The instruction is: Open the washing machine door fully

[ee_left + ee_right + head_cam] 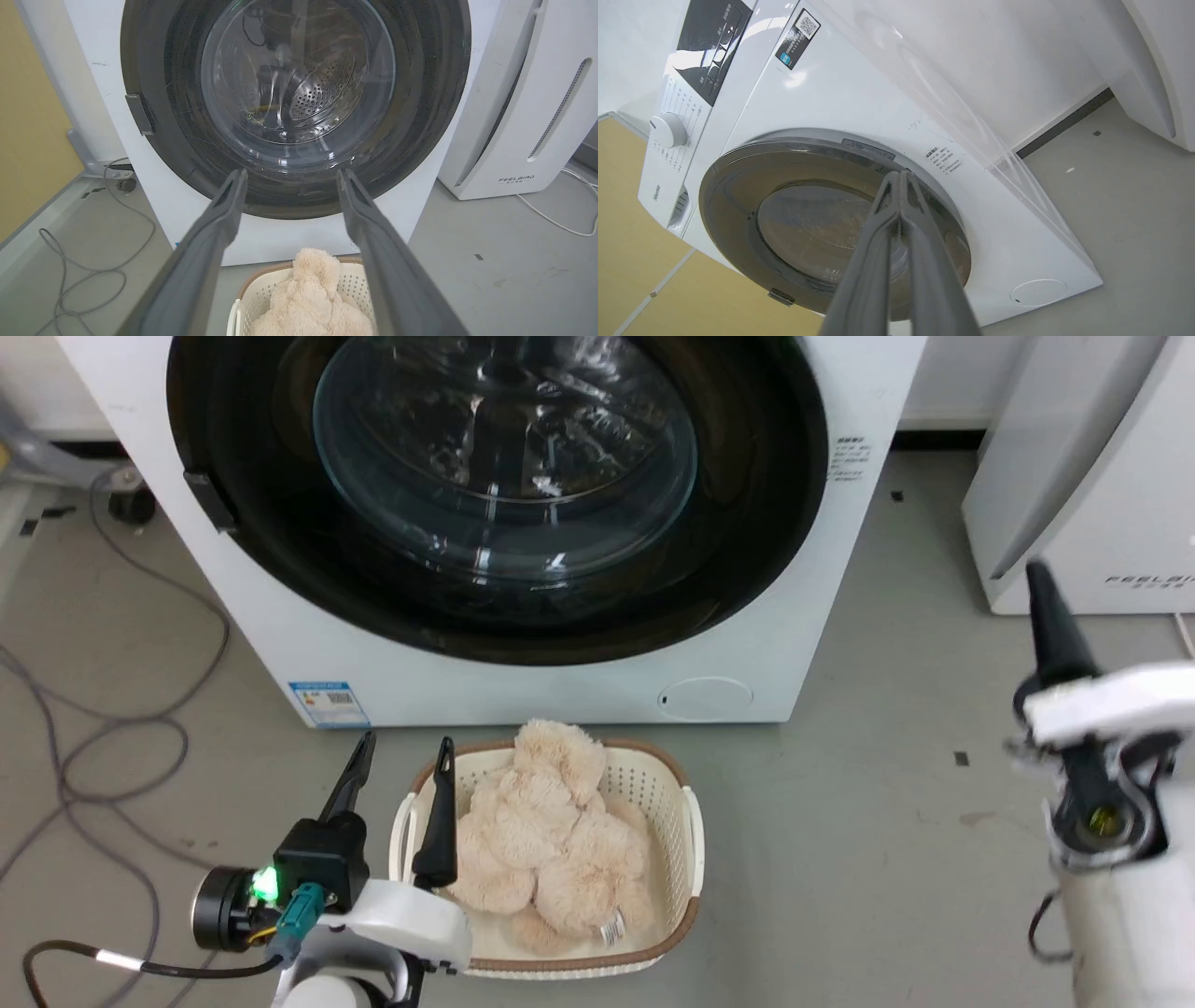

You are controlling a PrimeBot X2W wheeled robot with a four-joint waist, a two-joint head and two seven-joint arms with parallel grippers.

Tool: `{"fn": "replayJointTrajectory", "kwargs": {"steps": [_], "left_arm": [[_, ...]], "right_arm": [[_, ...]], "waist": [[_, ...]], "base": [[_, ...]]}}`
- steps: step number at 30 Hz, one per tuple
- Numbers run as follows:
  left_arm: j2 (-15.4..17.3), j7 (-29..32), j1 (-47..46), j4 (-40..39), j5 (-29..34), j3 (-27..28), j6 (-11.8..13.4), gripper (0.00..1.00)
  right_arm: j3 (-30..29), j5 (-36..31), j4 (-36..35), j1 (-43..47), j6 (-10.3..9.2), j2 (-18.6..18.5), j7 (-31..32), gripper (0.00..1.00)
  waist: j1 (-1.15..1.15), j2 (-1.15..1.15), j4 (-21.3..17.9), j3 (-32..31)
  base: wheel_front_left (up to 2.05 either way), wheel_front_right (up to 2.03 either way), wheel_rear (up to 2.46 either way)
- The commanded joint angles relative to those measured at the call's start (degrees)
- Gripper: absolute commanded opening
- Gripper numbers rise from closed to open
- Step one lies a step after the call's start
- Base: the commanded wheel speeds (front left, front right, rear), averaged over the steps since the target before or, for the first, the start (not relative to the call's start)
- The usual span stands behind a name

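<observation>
Above the grey floor (887, 756) the door (504, 476) is shut, its edge tab (207, 502) up and left of the spread left gripper (406, 742), nearer it than the pressed-together right gripper (900, 175).

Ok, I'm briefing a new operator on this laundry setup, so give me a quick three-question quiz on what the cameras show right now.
1. True or false: the washing machine door already stands open.
2. Which gripper has its fingers spread apart? A) the left gripper B) the right gripper C) both
3. Fill in: the plush toy lies in the ___ on the floor in front of the machine.

Key: 1 false, the door sits shut against the front. 2 A, the right one's fingers are pressed together. 3 basket.
</observation>
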Motion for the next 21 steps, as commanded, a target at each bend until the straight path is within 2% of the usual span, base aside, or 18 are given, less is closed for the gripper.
{"fn": "replayJointTrajectory", "kwargs": {"steps": [1,8,21], "left_arm": [[0.3,-0.8,-1.4,-0.3,-0.2,-0.5,0.1,1.0],[0.3,-1.6,-3.3,-0.9,-0.2,-1.2,0.0,1.0],[0.2,-3.0,-5.9,-2.1,-0.5,-2.4,0.3,1.0]], "right_arm": [[0.2,3.0,2.6,-4.4,0.03,-1.2,0.6,0.0],[1.8,8.7,10.8,-16.0,0.03,-4.3,3.3,0.0],[8.7,13.5,23.1,-34.3,0.03,-7.5,10.5,0.0]], "waist": [[-0.01,0.0,0.5,1.1],[-0.01,0.0,1.6,3.6],[-0.01,0.0,2.7,7.9]], "base": [[0.0,0.0,0.0],[0.0,0.0,0.0],[0.0,0.0,0.0]]}}
